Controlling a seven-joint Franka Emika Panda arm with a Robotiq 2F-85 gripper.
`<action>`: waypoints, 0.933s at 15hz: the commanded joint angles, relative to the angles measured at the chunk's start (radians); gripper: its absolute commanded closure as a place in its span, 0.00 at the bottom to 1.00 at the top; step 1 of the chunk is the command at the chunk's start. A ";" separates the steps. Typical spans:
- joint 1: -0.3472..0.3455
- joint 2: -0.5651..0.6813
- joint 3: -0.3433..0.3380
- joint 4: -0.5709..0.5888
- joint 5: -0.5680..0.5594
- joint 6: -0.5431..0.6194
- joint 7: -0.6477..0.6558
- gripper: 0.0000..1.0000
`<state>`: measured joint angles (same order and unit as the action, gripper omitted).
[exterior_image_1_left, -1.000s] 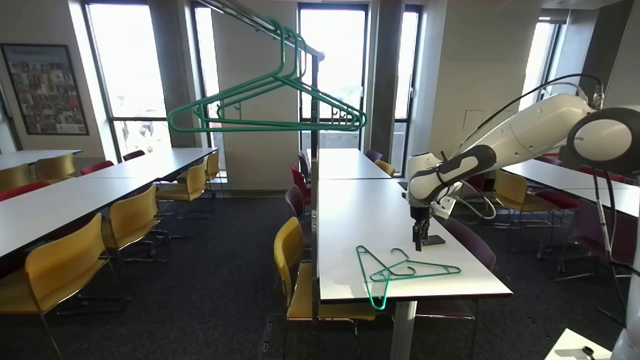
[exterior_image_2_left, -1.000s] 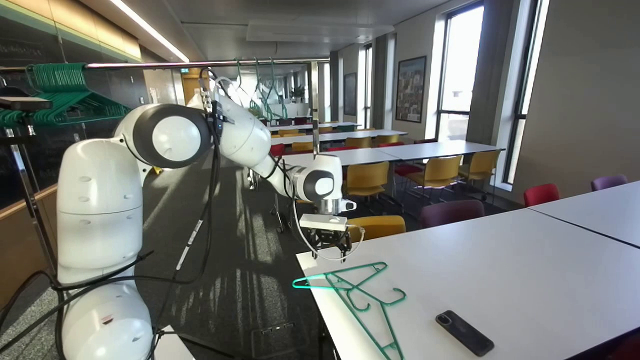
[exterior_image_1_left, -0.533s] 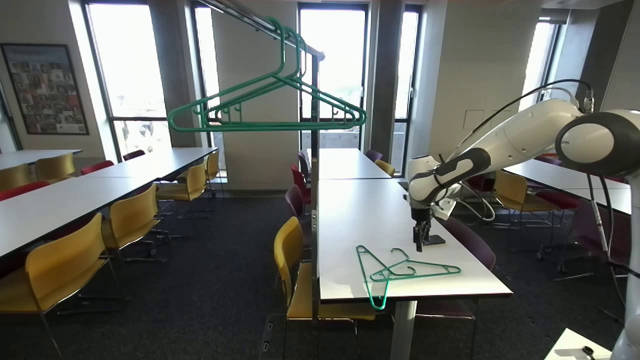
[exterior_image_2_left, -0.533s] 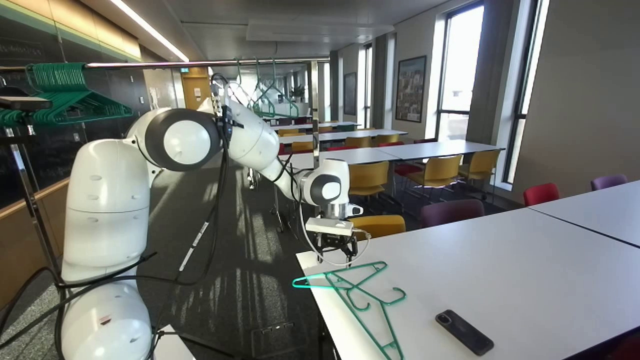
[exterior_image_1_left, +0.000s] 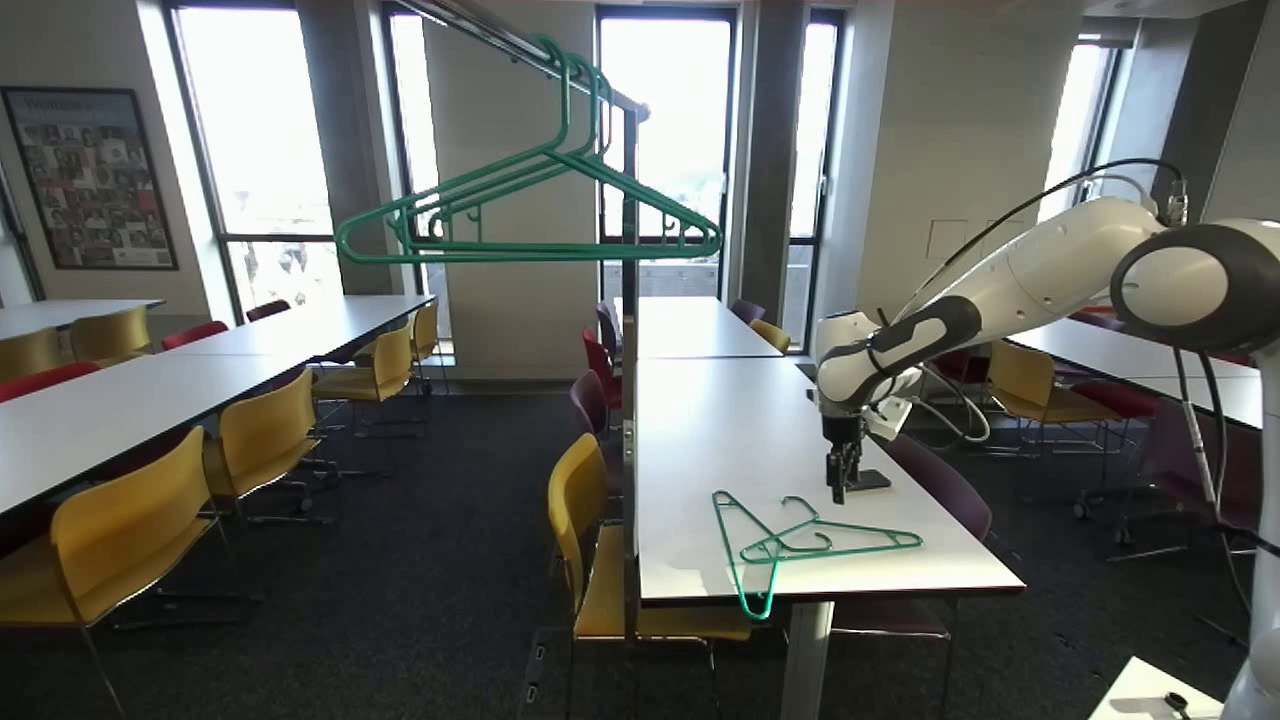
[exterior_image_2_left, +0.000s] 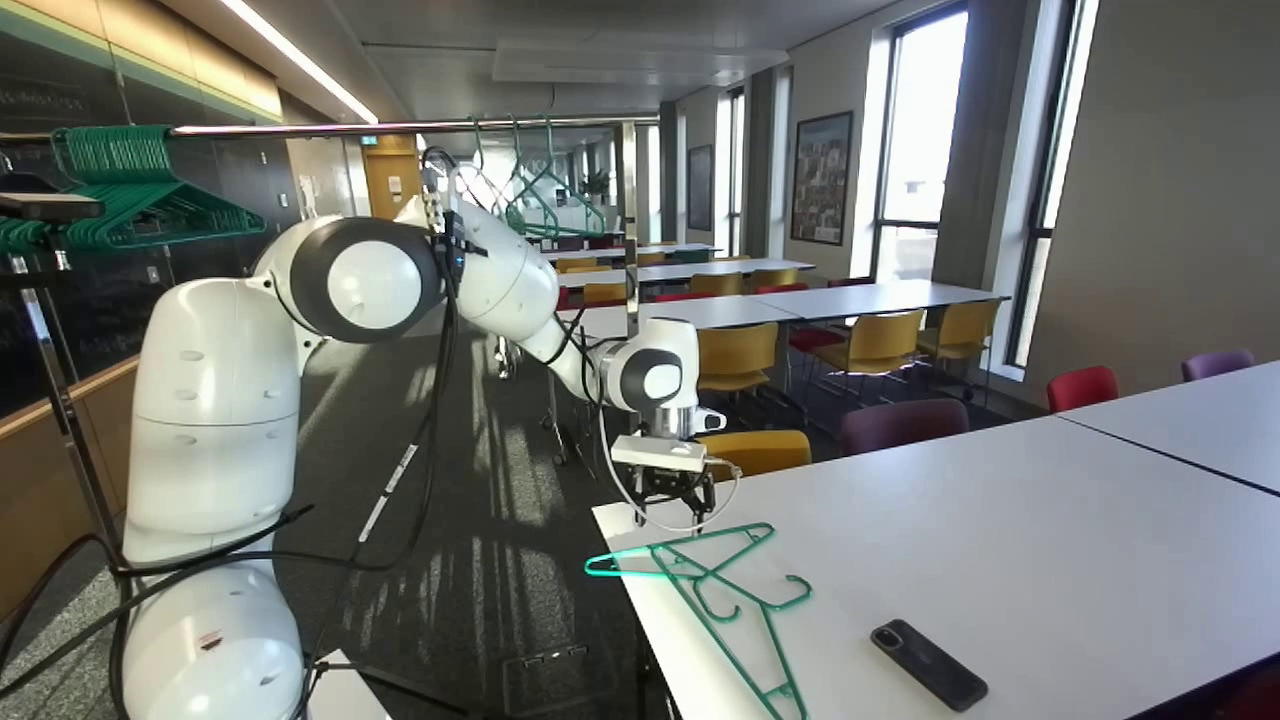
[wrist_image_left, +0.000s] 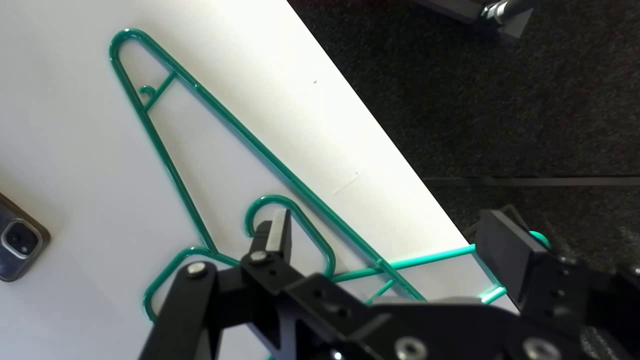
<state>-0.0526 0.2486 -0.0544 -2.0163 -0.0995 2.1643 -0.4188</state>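
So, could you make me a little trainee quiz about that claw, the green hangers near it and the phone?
1. True or false: the claw stands open.
2. How many green hangers lie on the table below it?
3. Pick one. The phone is: A, standing on end; B, leaning on a hanger; C, lying flat on that table.

Key:
1. True; it grips nothing.
2. Two, partly overlapping, and one pokes out past the table's edge.
3. C.
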 joint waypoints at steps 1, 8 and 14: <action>-0.012 0.064 0.013 0.051 -0.039 -0.024 -0.030 0.00; -0.064 0.353 0.036 0.231 -0.167 0.037 -0.327 0.00; -0.117 0.470 0.070 0.328 -0.140 0.056 -0.551 0.00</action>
<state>-0.1320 0.6916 -0.0125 -1.7425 -0.2443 2.2278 -0.8792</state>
